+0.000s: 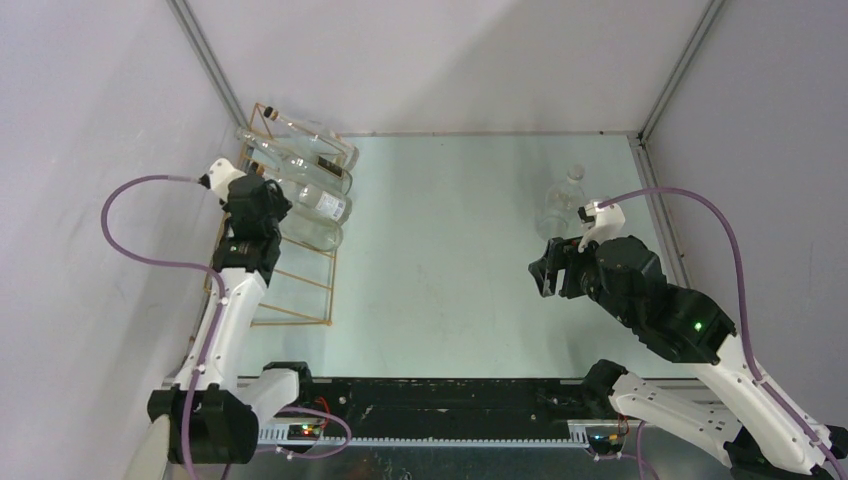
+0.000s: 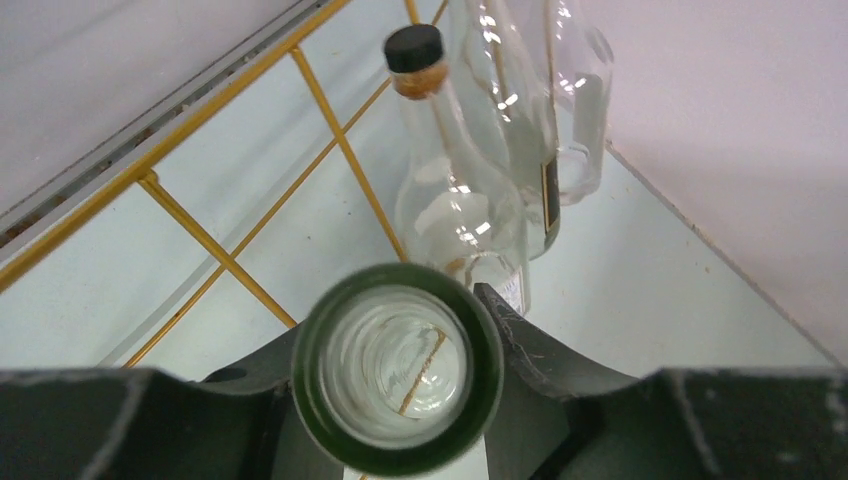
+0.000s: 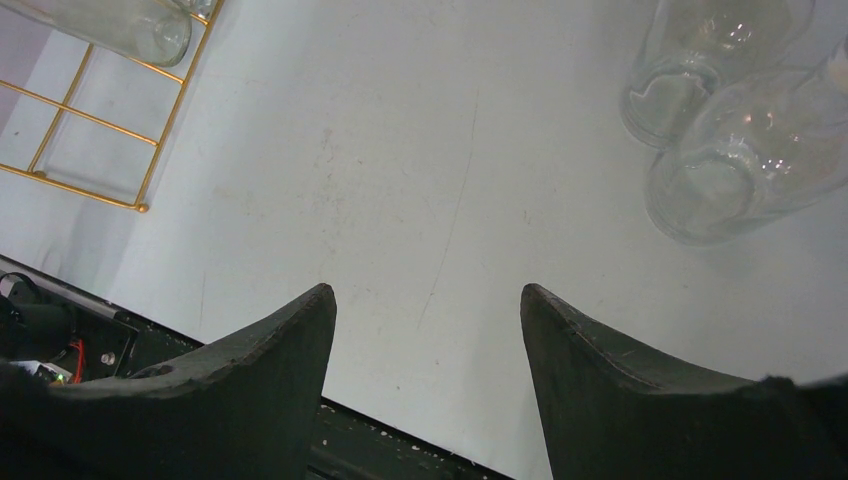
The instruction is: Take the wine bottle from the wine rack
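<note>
– Where is the wine bottle [image 2: 397,375]?

– On the wine rack [image 2: 345,148], at about nine o'clock on the worktop [image 1: 450,250] seen from above. It lies on its side as the nearest of four clear bottles, with its mouth towards the left wall.

– And the left gripper [image 2: 395,335]?

– Clamped around that bottle's neck. The wrist camera looks straight down the open mouth (a dark green ring around it), with a black finger pressed against each side. Just beyond, at twelve o'clock in that view, lies the corked bottle [image 2: 430,150], its black stopper pointing back towards the camera. Two more lie past it.

– Is the bottle lifted?

– I cannot tell; gold rungs show beneath it.

– What about the right gripper [image 3: 428,300]?

– It hangs over bare worktop at about four o'clock, jaws apart, nothing between them. Two loose clear bottles [image 1: 562,205] stand close together at two o'clock, well away from the rack and ahead of those open fingers.
</note>
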Robot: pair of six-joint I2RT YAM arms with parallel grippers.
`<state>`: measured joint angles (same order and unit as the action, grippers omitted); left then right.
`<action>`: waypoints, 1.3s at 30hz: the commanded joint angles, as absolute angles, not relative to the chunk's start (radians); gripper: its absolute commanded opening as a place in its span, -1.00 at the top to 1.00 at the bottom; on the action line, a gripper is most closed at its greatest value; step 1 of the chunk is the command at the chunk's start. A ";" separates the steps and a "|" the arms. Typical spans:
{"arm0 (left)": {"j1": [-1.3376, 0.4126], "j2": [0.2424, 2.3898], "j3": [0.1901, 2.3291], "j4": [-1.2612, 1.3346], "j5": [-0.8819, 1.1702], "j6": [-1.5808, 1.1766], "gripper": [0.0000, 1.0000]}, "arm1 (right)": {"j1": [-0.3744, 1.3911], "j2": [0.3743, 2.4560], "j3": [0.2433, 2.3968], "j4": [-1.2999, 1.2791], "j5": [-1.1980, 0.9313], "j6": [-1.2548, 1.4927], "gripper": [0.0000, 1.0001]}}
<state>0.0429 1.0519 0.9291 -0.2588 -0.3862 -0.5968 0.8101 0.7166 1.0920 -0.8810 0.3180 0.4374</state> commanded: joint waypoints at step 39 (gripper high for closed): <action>-0.714 1.067 1.151 -0.178 -0.852 -0.384 1.00 | 0.805 0.687 1.069 -0.920 0.375 0.459 -0.43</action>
